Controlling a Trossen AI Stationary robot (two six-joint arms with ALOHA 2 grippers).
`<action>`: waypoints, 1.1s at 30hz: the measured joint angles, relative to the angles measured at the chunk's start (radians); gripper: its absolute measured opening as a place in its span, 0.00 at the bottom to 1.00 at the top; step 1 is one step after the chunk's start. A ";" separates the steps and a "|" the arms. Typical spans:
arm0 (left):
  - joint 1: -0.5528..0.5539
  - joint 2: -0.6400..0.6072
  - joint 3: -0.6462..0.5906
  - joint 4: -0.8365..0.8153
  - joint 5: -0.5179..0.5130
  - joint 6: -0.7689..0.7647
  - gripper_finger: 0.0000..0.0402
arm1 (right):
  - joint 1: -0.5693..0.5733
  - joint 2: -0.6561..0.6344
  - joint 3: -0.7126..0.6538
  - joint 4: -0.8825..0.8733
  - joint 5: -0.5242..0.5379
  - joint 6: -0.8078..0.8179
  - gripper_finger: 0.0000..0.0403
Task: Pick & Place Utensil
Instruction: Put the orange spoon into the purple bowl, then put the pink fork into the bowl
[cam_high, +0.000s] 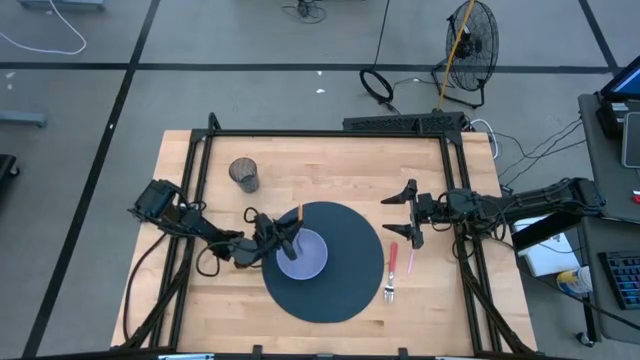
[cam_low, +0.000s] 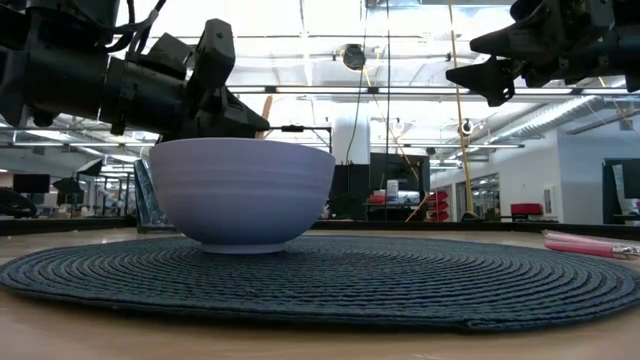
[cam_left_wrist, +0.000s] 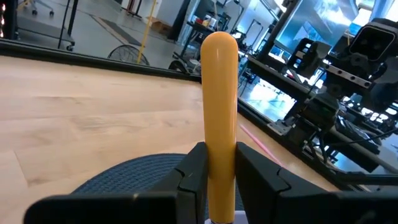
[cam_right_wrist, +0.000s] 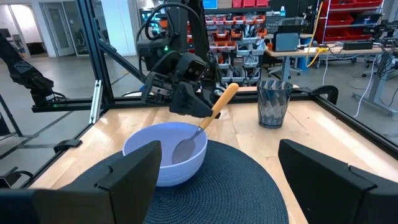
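A lavender bowl (cam_high: 303, 255) stands on a dark round placemat (cam_high: 345, 290). A spoon with a yellow handle (cam_right_wrist: 222, 99) slants out of the bowl, its metal end (cam_right_wrist: 185, 148) down inside. My left gripper (cam_high: 285, 238) reaches in level from the table's left, over the bowl's left rim, and is shut on the handle (cam_left_wrist: 219, 93). My right gripper (cam_high: 408, 213) hangs open above the mat's right edge, nothing between its fingers (cam_right_wrist: 130, 180). My left gripper pinches the spoon's yellow handle between its two fingers (cam_left_wrist: 193, 168), low on the handle (cam_right_wrist: 210, 117) near the metal neck. The fingers come level from the table's left and lie across the handle. The spoon is tilted, handle end up, metal end inside the bowl.
A grey see-through cup (cam_high: 244, 174) stands at the far left of the table. Pink utensils (cam_high: 393, 262) and a fork (cam_high: 389, 292) lie at the mat's right edge. A black frame (cam_high: 330, 133) borders the table.
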 joint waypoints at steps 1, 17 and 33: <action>0.000 0.000 0.000 0.000 0.000 0.000 0.19 | 0.000 0.000 0.000 0.000 0.000 0.000 0.79; -0.016 0.000 0.000 -0.046 -0.072 -0.020 0.21 | 0.000 0.000 0.000 -0.001 0.000 0.011 0.79; -0.030 -0.001 0.000 -0.052 -0.103 -0.015 0.45 | 0.000 0.000 0.000 -0.001 0.000 0.018 0.79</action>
